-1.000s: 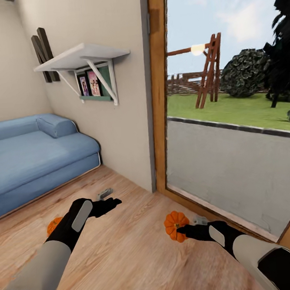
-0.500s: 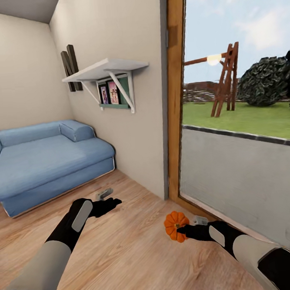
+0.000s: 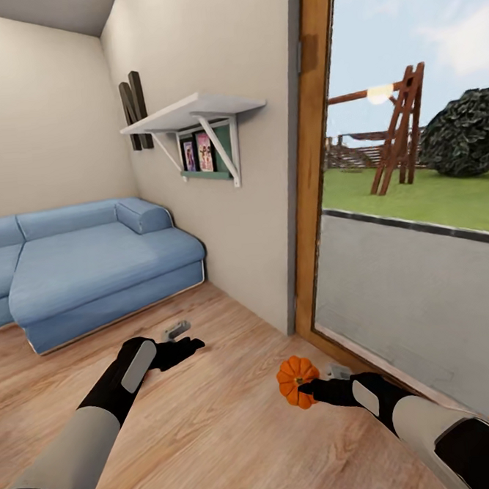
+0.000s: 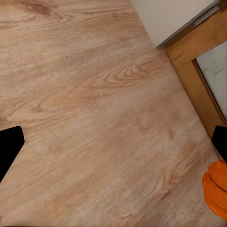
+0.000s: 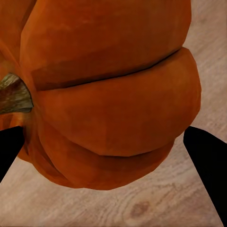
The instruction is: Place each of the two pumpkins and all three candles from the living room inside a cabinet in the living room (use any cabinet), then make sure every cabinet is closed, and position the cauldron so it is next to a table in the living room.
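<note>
The right claw (image 3: 306, 394) grips a bright-orange ribbed pumpkin (image 3: 294, 381) between its fingers; the left claw (image 3: 190, 344) hangs spread, empty. Stowing looks not yet done.

Wrist views downward, sharing pumpkin (image 5: 109, 94)

A blue sofa (image 3: 91, 264) stands far left against the beige wall. A white bracket shelf (image 3: 194, 112) is fixed to the side wall — framed pictures (image 3: 197, 152) sit beneath it. The wooden door frame (image 3: 309, 173) borders a glass pane; outside, a wooden swing frame (image 3: 398, 140) stands on grass. Wood plank floor (image 3: 214, 423) throughout.
</note>
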Tool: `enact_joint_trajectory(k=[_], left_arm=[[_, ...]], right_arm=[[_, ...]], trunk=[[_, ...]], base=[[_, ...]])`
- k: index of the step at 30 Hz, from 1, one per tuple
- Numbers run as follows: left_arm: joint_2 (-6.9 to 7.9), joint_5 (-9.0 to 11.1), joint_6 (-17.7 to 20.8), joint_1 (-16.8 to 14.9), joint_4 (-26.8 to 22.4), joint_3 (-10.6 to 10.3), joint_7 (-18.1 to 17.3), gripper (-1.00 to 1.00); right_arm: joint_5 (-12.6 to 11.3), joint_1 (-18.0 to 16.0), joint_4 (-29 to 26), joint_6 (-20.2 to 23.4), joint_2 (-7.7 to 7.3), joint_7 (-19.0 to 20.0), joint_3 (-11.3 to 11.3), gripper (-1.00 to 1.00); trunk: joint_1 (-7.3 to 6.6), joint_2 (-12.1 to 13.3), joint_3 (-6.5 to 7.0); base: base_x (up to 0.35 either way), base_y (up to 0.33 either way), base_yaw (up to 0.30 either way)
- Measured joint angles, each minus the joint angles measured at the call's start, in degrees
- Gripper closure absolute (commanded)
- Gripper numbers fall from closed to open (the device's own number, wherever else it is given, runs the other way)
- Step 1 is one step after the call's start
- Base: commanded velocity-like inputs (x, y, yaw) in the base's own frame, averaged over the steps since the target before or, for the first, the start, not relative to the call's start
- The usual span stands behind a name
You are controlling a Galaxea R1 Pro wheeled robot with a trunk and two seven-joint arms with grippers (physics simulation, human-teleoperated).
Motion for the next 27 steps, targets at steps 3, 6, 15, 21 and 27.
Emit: enact_joint_trajectory(k=[3,6,15,21,27], left_arm=[[0.0,0.0,0.0,0.0,0.0,0.0,0.0,-1.0],[-0.04,0.0,0.0,0.0,0.0,0.0,0.0,-1.0],[-0.09,0.0,0.0,0.0,0.0,0.0,0.0,-1.0],[-0.09,0.0,0.0,0.0,0.0,0.0,0.0,-1.0],[-0.09,0.0,0.0,0.0,0.0,0.0,0.0,-1.0]], right_arm=[[0.0,0.0,0.0,0.0,0.0,0.0,0.0,1.0],[0.0,0.0,0.0,0.0,0.0,0.0,0.0,1.0],[0.0,0.0,0.0,-0.1,0.0,0.1,0.0,1.0],[0.0,0.0,0.0,-0.1,0.0,0.1,0.0,1.0],[0.0,0.0,0.0,-0.1,0.0,0.0,0.0,1.0]], trunk=[[0.0,0.0,-0.24],[0.0,0.0,-0.48],[0.0,0.0,-0.65],[0.0,0.0,-0.33],[0.0,0.0,0.01]], base=[[0.0,0.0,0.166],[0.0,0.0,0.166],[0.0,0.0,0.121],[0.0,0.0,0.206],[0.0,0.0,0.218]])
